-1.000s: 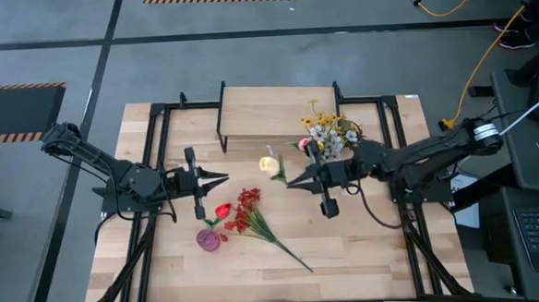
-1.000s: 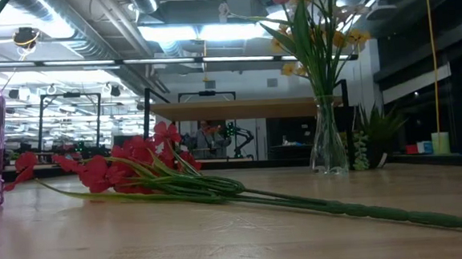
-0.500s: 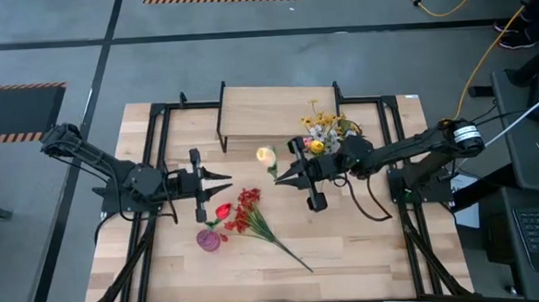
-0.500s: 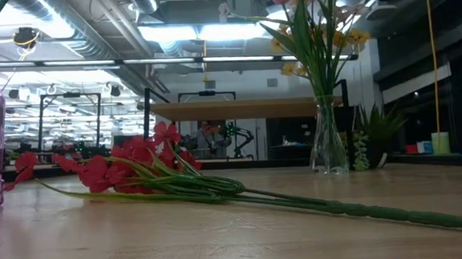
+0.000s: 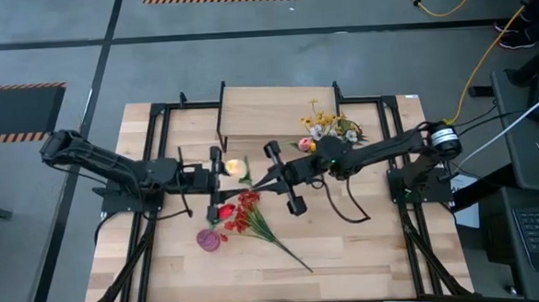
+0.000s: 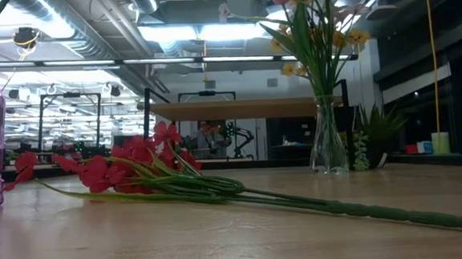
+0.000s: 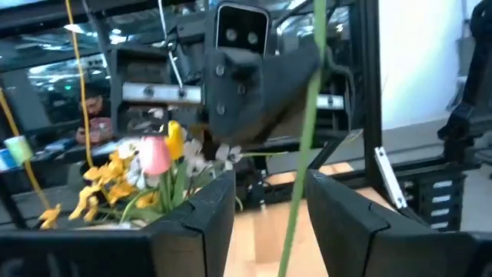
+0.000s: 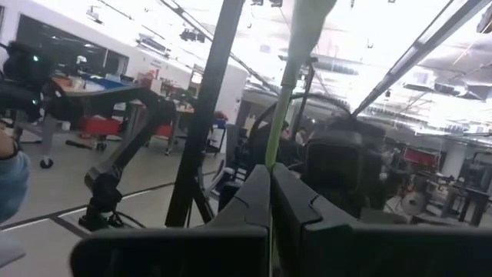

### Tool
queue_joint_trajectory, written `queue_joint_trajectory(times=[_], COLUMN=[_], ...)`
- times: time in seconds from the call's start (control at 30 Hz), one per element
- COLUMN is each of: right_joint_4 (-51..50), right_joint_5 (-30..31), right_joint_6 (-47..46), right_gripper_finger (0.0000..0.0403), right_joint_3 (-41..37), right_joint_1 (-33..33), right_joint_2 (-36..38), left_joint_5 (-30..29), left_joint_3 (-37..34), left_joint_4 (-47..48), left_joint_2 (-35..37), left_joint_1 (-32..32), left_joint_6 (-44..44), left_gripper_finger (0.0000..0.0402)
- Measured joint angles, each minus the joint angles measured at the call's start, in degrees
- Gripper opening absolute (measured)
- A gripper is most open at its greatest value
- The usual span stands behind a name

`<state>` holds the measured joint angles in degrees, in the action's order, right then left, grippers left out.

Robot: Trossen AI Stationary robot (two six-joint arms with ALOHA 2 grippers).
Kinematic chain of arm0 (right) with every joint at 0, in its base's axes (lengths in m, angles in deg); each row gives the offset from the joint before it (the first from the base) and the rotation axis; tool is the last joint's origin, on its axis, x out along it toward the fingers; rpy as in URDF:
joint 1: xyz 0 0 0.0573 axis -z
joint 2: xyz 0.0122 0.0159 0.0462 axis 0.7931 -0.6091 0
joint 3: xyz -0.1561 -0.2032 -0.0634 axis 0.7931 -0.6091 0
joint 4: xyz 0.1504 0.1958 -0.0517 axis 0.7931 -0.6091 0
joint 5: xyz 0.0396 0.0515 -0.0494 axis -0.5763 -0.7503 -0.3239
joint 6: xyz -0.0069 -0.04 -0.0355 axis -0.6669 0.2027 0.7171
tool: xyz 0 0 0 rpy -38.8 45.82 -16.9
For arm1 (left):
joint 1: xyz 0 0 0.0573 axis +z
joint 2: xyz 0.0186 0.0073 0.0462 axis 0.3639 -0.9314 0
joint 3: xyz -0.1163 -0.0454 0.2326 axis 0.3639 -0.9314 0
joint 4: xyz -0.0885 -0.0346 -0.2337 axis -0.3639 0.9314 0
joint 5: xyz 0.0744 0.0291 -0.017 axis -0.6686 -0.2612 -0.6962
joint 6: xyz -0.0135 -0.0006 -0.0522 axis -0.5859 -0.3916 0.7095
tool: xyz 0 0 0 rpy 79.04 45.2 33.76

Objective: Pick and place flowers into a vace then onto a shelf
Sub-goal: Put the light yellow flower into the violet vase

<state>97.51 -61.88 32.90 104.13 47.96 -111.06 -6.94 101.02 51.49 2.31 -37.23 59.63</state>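
Yellow-pink at its head, a tulip (image 5: pixel 237 166) hangs between the two arms over the middle of the wooden table (image 5: pixel 367 257), its green stalk (image 7: pixel 301 146) running upright in both wrist views. The right gripper (image 5: pixel 264 179) has its fingers (image 8: pixel 254 201) pressed together on that stalk. The left gripper (image 5: pixel 222 165) faces it with fingers (image 7: pixel 201 206) spread, the stalk standing between them without clear contact.

Below them a red berry spray (image 5: pixel 247 211) lies flat, blossoms toward the left arm and its long stem slanting away toward the table's front edge. A red tulip (image 5: pixel 224 211) stands beside it, in a purple vase (image 5: pixel 208 239). A clear glass vase (image 6: pixel 328 144) near the right arm holds an upright bunch of small yellow and white blossoms (image 5: pixel 323 123). The shelf (image 5: pixel 272 109) stands at the table's rear.
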Motion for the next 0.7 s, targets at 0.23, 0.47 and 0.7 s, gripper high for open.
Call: queue_joint_trajectory(times=[0.23, 0.47, 0.7], right_joint_4=[-1.36, 0.16, 0.83], right_joint_5=[-1.58, -1.55, -1.53], right_joint_6=[0.31, 1.86, 2.93], right_gripper_finger=[0.0, 0.0, 0.0], right_joint_3=[2.9, 2.92, 2.92], right_joint_1=[0.6, 1.4, 1.64], right_joint_2=[-1.89, -1.91, -1.91], left_joint_5=[5.25, 5.43, 5.28], left_joint_3=[0.0, 0.0, 0.0], left_joint_4=[-0.26, -0.11, -0.78], left_joint_2=[-0.89, -0.89, -0.89], left_joint_1=[1.43, 1.43, 2.42], left_joint_6=[2.31, 2.36, 0.93], left_gripper_finger=[0.0151, 0.015, 0.0146])
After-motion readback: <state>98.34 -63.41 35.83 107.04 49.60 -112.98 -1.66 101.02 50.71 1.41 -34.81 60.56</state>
